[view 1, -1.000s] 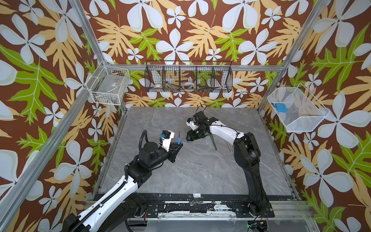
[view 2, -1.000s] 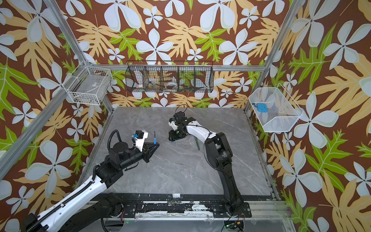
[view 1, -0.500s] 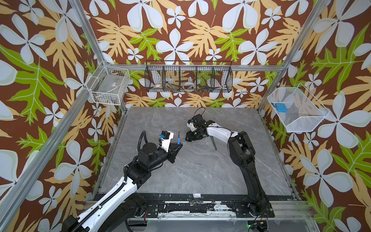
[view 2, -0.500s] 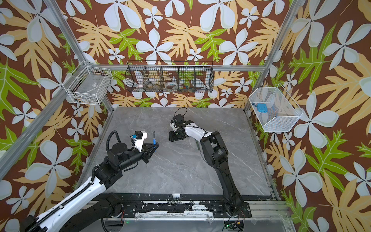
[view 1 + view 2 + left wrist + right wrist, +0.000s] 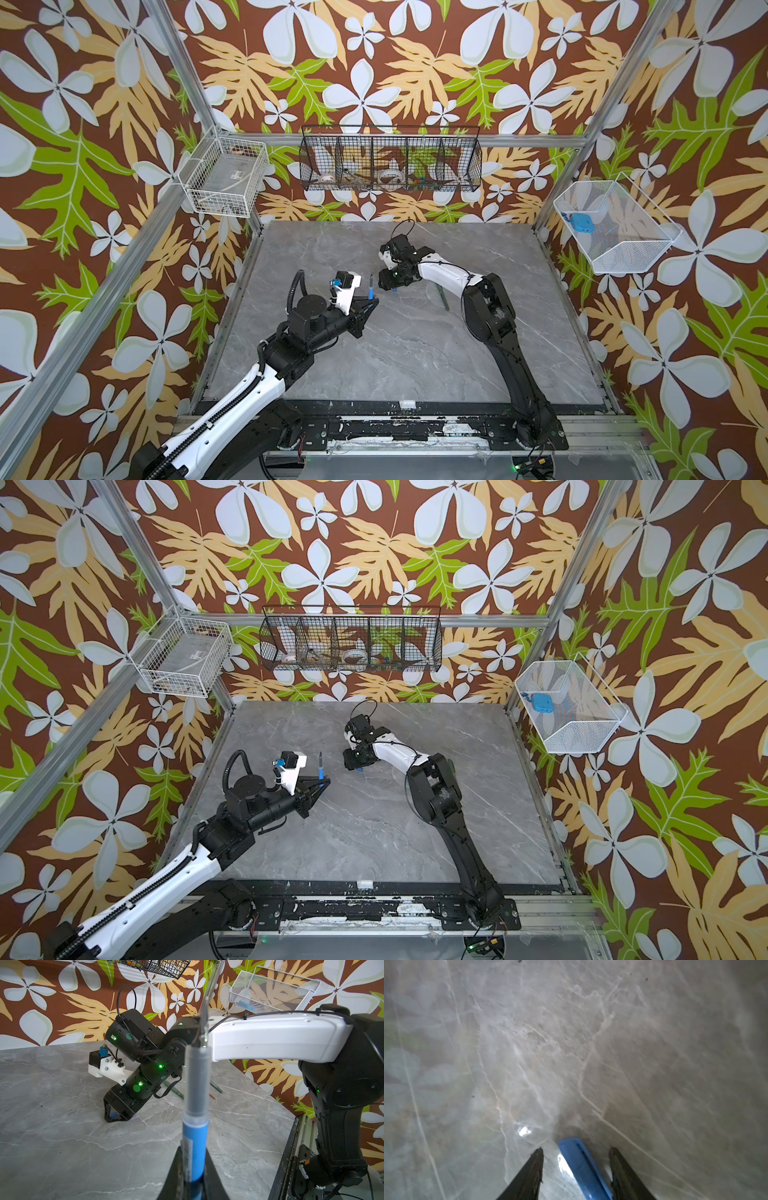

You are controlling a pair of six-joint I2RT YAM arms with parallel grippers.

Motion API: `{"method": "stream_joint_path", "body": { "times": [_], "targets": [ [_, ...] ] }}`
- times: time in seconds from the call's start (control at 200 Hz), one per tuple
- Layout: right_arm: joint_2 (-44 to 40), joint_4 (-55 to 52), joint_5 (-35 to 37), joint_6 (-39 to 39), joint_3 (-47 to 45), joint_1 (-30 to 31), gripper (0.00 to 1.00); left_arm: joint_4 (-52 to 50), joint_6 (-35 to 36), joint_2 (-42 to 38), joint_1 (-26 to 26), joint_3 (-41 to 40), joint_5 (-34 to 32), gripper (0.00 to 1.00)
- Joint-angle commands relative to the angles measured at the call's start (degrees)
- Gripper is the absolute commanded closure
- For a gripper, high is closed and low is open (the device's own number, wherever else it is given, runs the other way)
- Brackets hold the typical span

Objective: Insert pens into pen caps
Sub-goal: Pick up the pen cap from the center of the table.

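You ran this in a closed cell: walls (image 5: 374, 62) on three sides carried brown wallpaper with white flowers and green and tan leaves. Aluminium frame posts (image 5: 179, 66) ran up the back corners. Worktop (image 5: 415, 353) was grey marble-look slab with pale veins. Black wire basket (image 5: 390, 143) hung on the back wall, split into compartments, small clutter inside. White wire basket (image 5: 216, 203) sat on your left wall, white mesh basket (image 5: 627, 255) on the right with a blue item (image 5: 581, 222) in it. Scuffed black rail (image 5: 374, 428) ran along the front edge. Light was soft and even.
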Motion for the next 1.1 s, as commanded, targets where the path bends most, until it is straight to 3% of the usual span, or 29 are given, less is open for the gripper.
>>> {"method": "stream_joint_path", "body": {
  "times": [0.0, 0.175, 0.525, 0.746, 1.096],
  "targets": [
    [2.34, -10.51, 4.32, -8.21, 3.42, 0.18, 0.47, 1.27, 0.43, -0.13, 0.15, 0.06, 0.51, 1.0],
    [4.96, -14.91, 6.67, -15.36, 8.06, 0.54, 0.48, 1.08, 0.38, -0.13, 0.15, 0.24, 0.38, 1.0],
    [7.72, -17.08, 12.66, -18.14, 9.56, 3.31, 0.49, 0.59, 0.4, 0.78, 0.15, 0.94, 0.86, 1.0],
    [10.13, -20.05, 14.49, -18.53, 12.53, 3.25, 0.62, 0.3, 0.38, 0.37, 0.15, 1.0, 0.69, 1.0],
    [4.71, -18.92, 15.44, -18.77, 5.0, 2.3, 0.64, 0.05, 0.53, 0.92, 0.15, 0.91, -0.81, 1.0]
  ]
}}
